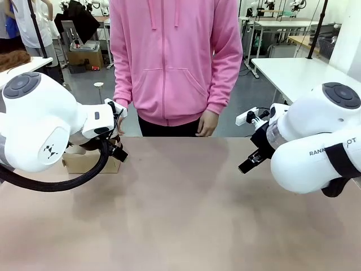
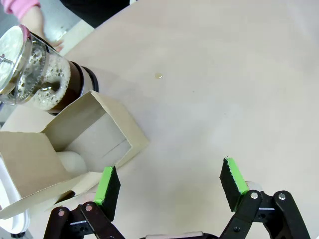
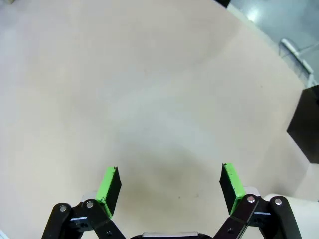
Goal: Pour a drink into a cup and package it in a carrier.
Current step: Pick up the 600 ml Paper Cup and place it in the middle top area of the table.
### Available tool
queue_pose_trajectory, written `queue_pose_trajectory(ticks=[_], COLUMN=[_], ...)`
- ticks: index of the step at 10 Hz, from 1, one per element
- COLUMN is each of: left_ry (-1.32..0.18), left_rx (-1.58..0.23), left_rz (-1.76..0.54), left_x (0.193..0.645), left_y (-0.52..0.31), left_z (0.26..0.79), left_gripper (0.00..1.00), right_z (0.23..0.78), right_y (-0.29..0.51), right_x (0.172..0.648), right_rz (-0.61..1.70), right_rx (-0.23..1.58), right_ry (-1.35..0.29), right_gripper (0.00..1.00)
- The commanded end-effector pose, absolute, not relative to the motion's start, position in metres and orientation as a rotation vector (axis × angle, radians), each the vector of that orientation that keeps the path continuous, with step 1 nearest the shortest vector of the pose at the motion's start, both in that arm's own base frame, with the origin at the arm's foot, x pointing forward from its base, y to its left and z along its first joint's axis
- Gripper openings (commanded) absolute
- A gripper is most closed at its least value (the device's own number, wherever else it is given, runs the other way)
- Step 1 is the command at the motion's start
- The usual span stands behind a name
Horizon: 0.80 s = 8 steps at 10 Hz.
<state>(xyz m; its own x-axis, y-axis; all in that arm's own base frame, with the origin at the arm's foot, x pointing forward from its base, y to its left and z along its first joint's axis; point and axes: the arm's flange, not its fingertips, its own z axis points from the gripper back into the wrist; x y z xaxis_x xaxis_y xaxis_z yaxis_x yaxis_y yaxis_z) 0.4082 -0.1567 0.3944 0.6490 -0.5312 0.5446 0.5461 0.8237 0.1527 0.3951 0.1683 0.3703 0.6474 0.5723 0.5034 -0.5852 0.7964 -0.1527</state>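
Status check, task barely begun.

My left gripper: fingers spread wide, nothing between the pads, hanging over bare table just beside the carrier. My right gripper: likewise spread wide and empty, over bare table on my right side, with the black box off near the table edge.

Drink: all of it, as far as I can see, sits in the jug, dark with a foamy top and the lid on. The jug stands upright right behind the carrier, touching it or nearly so. A person's hand is just past the jug, near the table's far edge; I cannot tell whether it touches anything.

Carrier: standing on my left of the table, slots open upward. Something pale and rounded shows low inside one slot; it may be a cup, I cannot tell.

Done: nothing I can confirm. No poured drink is visible anywhere. One small drop or speck lies on the table.

Left, by my judgement: get a cup in place, take up the jug, pour, then seat the filled cup in a carrier slot.
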Motion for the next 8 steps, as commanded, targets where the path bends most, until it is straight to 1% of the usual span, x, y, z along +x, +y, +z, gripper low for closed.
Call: queue_pose_trajectory(ticks=[1, 4, 5, 7, 8], left_ry=[-0.616, -0.616, -0.616, -0.616, -0.616], left_rx=[-0.026, -0.026, -0.026, -0.026, -0.026], left_rz=[-0.612, -0.612, -0.612, -0.612, -0.612], left_x=[0.408, 0.408, 0.408, 0.408, 0.408], left_y=[-0.157, -0.157, -0.157, -0.157, -0.157], left_z=[0.397, 0.397, 0.397, 0.397, 0.397], left_gripper=[1.00, 1.00, 1.00, 1.00, 1.00], right_z=[0.370, 0.370, 0.394, 0.459, 0.492], right_y=[0.168, 0.168, 0.162, 0.138, 0.114], right_x=[0.395, 0.395, 0.410, 0.442, 0.461], right_rz=[0.658, 0.658, 0.644, 0.644, 0.655], right_rx=[0.025, 0.024, 0.040, 0.078, 0.127], right_ry=[-0.564, -0.564, -0.575, -0.559, -0.538], right_gripper=[1.00, 1.00, 1.00, 1.00, 1.00])
